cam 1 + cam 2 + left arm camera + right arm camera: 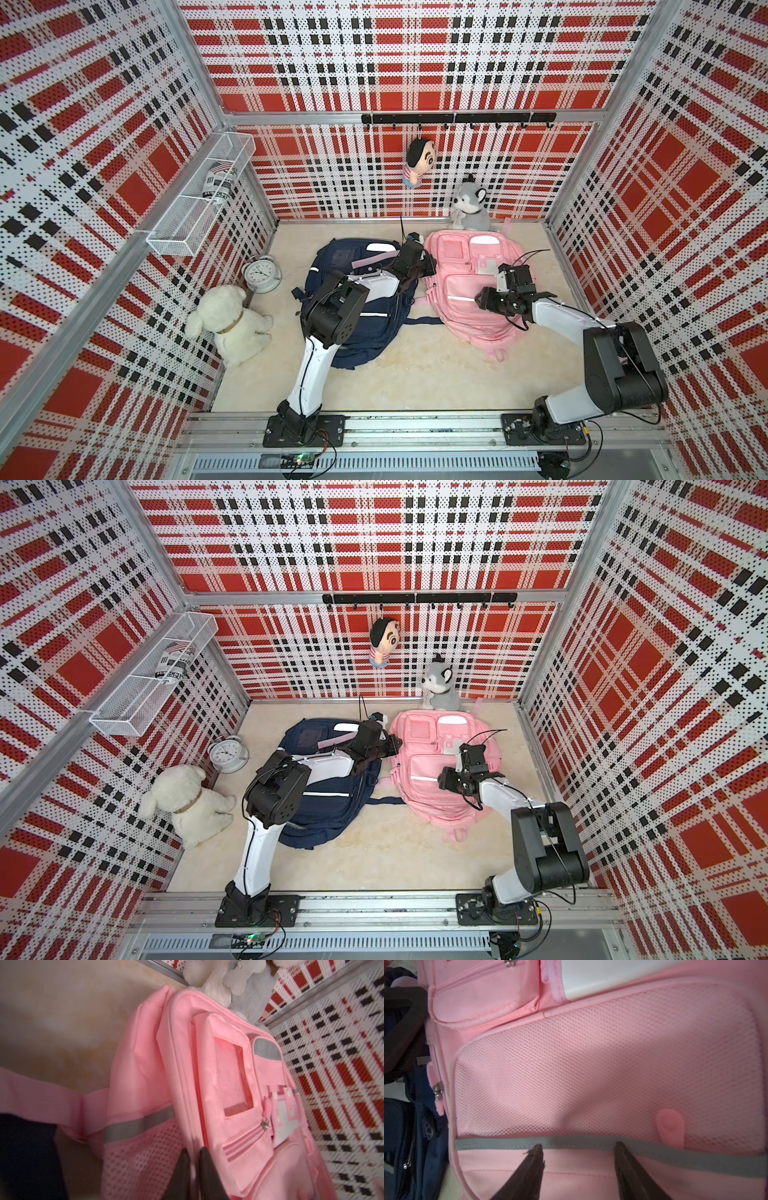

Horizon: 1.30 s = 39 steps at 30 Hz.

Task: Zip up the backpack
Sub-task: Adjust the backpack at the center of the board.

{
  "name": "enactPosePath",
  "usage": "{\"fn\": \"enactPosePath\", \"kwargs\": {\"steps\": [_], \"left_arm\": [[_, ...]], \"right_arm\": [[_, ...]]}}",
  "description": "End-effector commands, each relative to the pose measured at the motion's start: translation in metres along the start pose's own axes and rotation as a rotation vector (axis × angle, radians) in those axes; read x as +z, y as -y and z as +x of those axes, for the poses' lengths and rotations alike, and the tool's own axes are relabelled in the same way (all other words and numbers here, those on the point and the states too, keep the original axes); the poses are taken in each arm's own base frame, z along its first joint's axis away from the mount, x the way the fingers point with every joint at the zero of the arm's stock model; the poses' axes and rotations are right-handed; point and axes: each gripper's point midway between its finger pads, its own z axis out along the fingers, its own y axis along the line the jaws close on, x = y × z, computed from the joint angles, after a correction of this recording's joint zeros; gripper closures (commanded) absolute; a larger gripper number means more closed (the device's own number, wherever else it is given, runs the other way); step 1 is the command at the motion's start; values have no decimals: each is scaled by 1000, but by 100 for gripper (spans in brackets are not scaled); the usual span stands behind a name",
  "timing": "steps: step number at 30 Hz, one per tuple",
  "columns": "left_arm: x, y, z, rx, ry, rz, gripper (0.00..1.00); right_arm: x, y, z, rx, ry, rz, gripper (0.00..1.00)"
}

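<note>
Backpacks (453, 282) (374, 332) number 2, plush toys (232, 322) (471, 203) (417, 162) seemingly 3, clock (262, 272) 1.

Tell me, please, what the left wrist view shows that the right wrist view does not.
Only the left wrist view: the grey plush dog, the plaid wall, the clear window pocket and the left gripper closed on the side seam of the pink backpack. Only the right wrist view: the grey strip across the front pocket, a round pink tab and the open right gripper. Both: the pink backpack and its white patch.
</note>
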Motion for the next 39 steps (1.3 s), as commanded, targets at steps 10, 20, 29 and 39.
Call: {"fn": "enactPosePath", "kwargs": {"steps": [10, 20, 29, 39], "left_arm": [[-17, 26, 27, -33, -58, 107, 100], [-26, 39, 29, -42, -50, 179, 100], [-50, 42, 25, 27, 8, 204, 100], [-55, 52, 33, 56, 1, 236, 85]], "right_arm": [[15, 62, -8, 17, -118, 205, 44], [-9, 43, -26, 55, -11, 136, 43], [-76, -56, -35, 48, 188, -176, 46], [-70, -163, 53, 88, 90, -350, 50]]}}
